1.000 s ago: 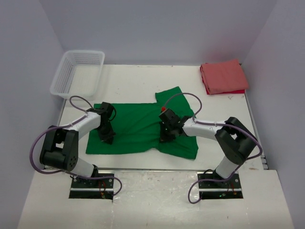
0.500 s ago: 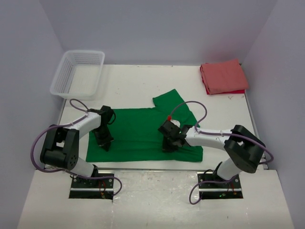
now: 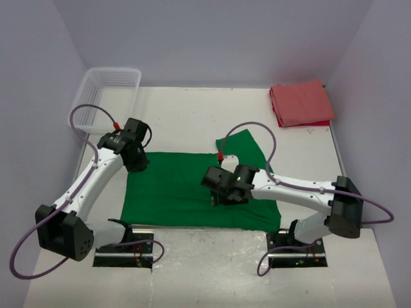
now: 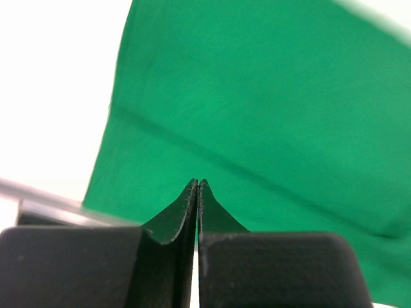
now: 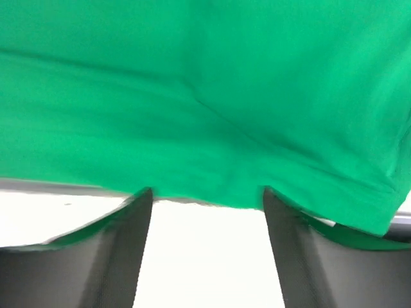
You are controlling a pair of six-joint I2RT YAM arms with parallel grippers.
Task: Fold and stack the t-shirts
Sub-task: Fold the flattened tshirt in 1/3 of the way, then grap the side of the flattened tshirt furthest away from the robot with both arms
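Here the white table (image 3: 180,109) carries everything. The green t-shirt (image 3: 173,192) is the largest thing on it, spread flat over the near half, its near hem close to the table's front edge and one sleeve pointing toward the far right. The white mesh basket (image 3: 109,70) stands at the far left corner, well apart from the cloth. The salmon-red t-shirt (image 3: 300,102) lies folded into a neat rectangle at the far right corner.

The left gripper (image 3: 137,163) hangs over the green shirt's far left corner. In its wrist view the fingers (image 4: 186,205) are pressed together with only a hairline between them, and no cloth shows pinched there (the green t-shirt (image 4: 257,96) fills the view beyond the tips).

The right gripper (image 3: 217,196) sits low over the middle of the shirt, toward its right side. Its wrist camera shows the jaws spread wide, with pale table between the fingers (image 5: 128,250) and the green t-shirt (image 5: 192,77) running across just past the tips.
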